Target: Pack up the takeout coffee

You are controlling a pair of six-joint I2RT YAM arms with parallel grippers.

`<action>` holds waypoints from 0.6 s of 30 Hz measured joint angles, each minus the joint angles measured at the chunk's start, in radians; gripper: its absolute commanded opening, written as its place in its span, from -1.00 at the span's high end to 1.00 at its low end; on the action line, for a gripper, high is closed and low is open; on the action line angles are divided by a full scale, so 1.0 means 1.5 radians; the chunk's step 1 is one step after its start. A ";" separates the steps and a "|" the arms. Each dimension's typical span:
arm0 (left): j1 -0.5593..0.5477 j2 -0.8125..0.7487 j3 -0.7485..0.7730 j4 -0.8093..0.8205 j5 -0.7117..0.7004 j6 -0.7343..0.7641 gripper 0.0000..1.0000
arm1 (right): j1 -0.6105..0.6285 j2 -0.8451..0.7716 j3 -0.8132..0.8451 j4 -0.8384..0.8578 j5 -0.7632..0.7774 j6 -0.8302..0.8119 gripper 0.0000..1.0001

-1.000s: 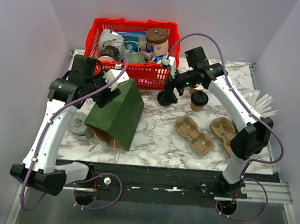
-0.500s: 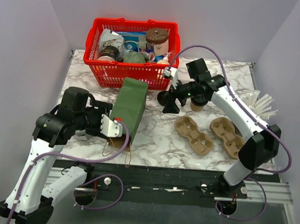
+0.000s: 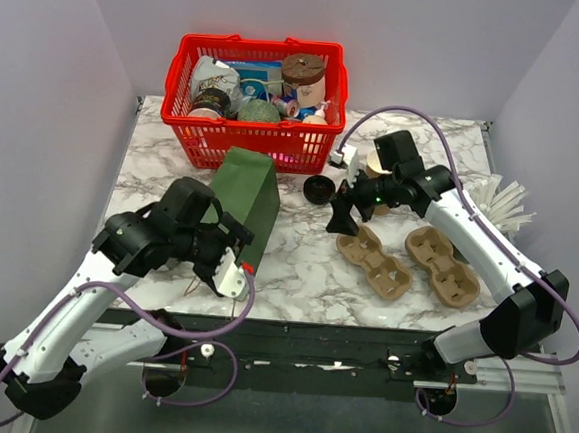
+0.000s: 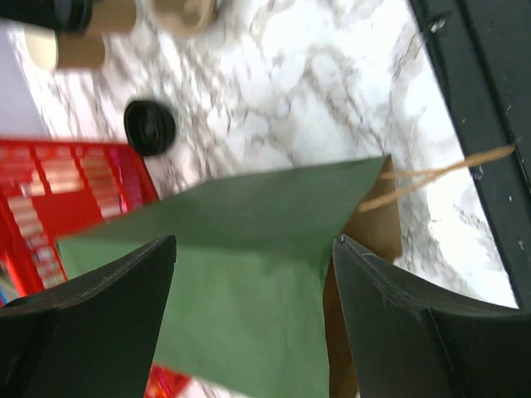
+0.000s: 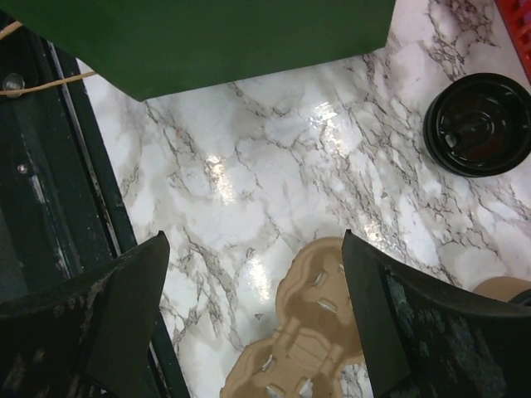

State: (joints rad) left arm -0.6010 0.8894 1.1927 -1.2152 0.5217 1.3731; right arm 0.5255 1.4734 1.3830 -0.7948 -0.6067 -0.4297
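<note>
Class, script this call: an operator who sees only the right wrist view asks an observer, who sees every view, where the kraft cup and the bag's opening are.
Operator: I see a black lid and a pulp carrier, and only part of a cup.
Observer: The kraft cup sits beyond the right arm, beside the red basket's right corner.
Operator: And the bag's mouth?
Observer: The green bag lies on its side, mouth toward the near edge, with the left gripper open at it.
</note>
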 measured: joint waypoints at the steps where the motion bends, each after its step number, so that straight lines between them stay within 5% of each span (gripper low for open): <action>1: -0.022 0.001 -0.002 0.007 -0.008 -0.001 -0.68 | -0.002 -0.002 -0.001 0.002 0.005 0.002 -0.89; 8: -0.144 0.064 0.016 0.020 -0.084 0.055 -0.61 | -0.008 -0.024 -0.007 0.006 0.024 0.008 -0.90; 18: -0.192 0.084 0.034 -0.061 -0.165 0.247 -0.60 | -0.016 -0.038 -0.013 0.018 0.027 0.014 -0.90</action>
State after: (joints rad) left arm -0.8894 1.0153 1.2442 -1.3071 0.2745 1.7432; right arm 0.5014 1.4162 1.3636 -0.7673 -0.5667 -0.4080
